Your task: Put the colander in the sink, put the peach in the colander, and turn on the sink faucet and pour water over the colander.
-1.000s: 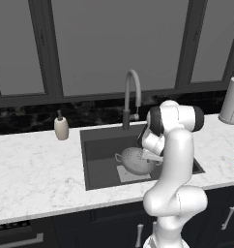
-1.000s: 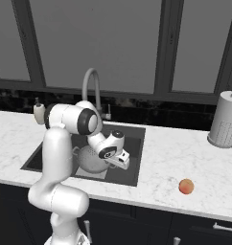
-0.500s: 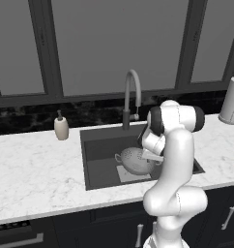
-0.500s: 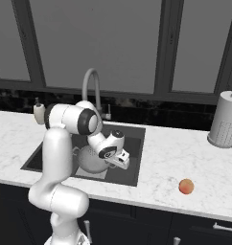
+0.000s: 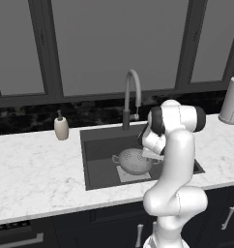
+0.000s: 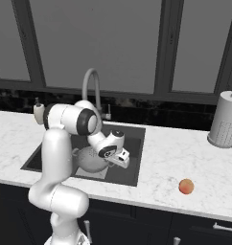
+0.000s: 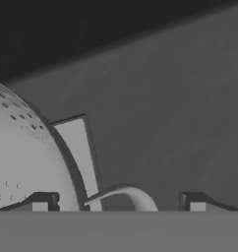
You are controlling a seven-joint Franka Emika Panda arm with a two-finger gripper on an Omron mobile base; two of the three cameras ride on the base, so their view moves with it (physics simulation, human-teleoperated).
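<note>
Released from the colander (image 5: 134, 160) in the sink (image 5: 97, 145), gripper (image 7: 116, 202) stands open astride its handle (image 7: 126, 193).

a white marble counter (image 6: 175, 153) holds a peach (image 6: 186, 186), a soap bottle (image 5: 61, 128) and a grey canister (image 6: 226, 126). the colander (image 5: 134, 161) sits in its sink (image 5: 97, 150).

The white jointed robot arm (image 5: 174, 160) rises from its base, bends at a dark-banded elbow held high, then folds forward and down so the forearm slopes low in front of it. In the right base view the wrist turns sideways, carrying the small two-fingered pincer (image 6: 121, 159) at its end. In the hand view the two dark fingertips (image 7: 42, 201) stand wide apart, jaws parted, with nothing clamped between them
</note>
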